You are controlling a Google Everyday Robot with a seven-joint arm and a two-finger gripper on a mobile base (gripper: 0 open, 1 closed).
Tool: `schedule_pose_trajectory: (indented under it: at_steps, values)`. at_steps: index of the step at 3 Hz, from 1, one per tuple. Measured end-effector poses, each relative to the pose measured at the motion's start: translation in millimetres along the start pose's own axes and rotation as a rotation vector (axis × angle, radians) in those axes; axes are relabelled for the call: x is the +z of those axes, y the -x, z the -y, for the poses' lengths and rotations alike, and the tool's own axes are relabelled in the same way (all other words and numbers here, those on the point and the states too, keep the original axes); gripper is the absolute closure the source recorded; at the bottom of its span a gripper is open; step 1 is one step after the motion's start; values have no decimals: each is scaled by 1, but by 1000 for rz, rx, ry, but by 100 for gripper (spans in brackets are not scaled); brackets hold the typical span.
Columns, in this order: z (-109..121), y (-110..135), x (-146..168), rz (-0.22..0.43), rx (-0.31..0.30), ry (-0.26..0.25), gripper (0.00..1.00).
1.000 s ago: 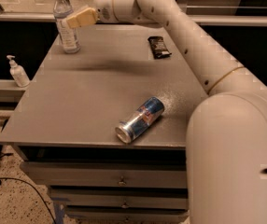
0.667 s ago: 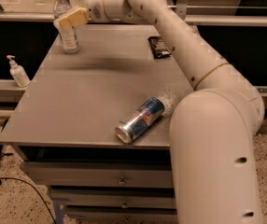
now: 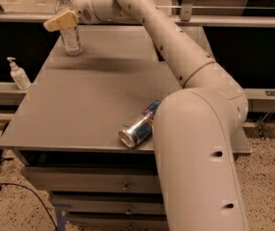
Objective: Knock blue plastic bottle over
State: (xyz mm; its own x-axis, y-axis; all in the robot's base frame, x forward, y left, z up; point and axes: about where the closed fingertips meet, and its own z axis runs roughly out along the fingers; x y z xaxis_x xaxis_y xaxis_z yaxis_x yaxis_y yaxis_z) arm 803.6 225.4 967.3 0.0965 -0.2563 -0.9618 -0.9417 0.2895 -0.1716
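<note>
The blue plastic bottle point(image 3: 70, 35), clear with a white cap and a pale label, stands upright at the far left corner of the grey table point(image 3: 80, 105). My gripper point(image 3: 60, 20) reaches across from the right and lies against the bottle's upper part, its tan fingers point(image 3: 63, 19) crossing in front of the bottle below the cap.
A blue-and-silver drink can point(image 3: 140, 125) lies on its side near the table's front edge, next to my arm. A white pump-top dispenser point(image 3: 18, 74) stands on a ledge left of the table. Drawers sit under the tabletop.
My gripper has moved left, from just right of the bottle to across its upper part. The bottle still stands upright.
</note>
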Motion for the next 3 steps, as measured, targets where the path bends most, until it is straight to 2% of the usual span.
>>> schedule_pose_trajectory:
  at_steps: [2, 3]
  values:
    - [-5, -2, 5, -13, 13, 16, 64]
    - [-5, 2, -14, -24, 4, 11, 87]
